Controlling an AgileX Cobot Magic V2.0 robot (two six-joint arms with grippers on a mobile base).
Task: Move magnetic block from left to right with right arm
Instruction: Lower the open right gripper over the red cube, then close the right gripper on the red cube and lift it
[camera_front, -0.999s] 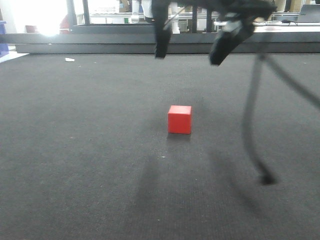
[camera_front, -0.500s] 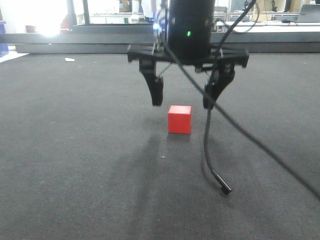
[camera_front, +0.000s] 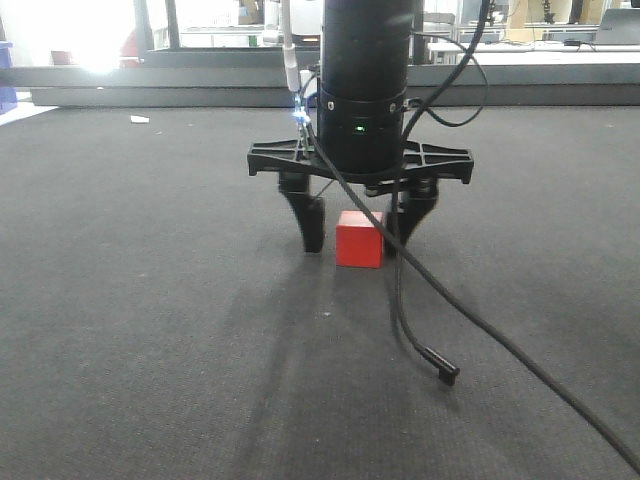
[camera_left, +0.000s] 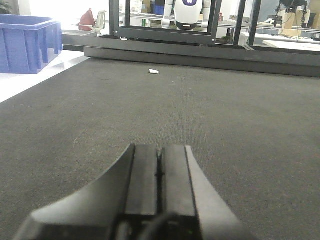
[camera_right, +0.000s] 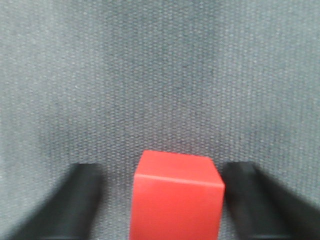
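The magnetic block (camera_front: 359, 239) is a small bright-red cube resting on the dark carpet. My right gripper (camera_front: 358, 238) stands open around it, one finger on each side. In the right wrist view the magnetic block (camera_right: 175, 195) sits between the two black fingers (camera_right: 80, 200), with a gap on its left and the right finger close beside it. My left gripper (camera_left: 160, 155) hovers over bare carpet with its fingers pressed together and nothing between them.
A black cable (camera_front: 440, 375) hangs from the right arm and ends on the carpet in front of the block. A blue bin (camera_left: 27, 42) stands at the far left. A small white scrap (camera_front: 140, 119) lies near the back. A black rail (camera_front: 150, 95) borders the far edge.
The right gripper has come down from above the block until its open fingers straddle it. The block has not moved.
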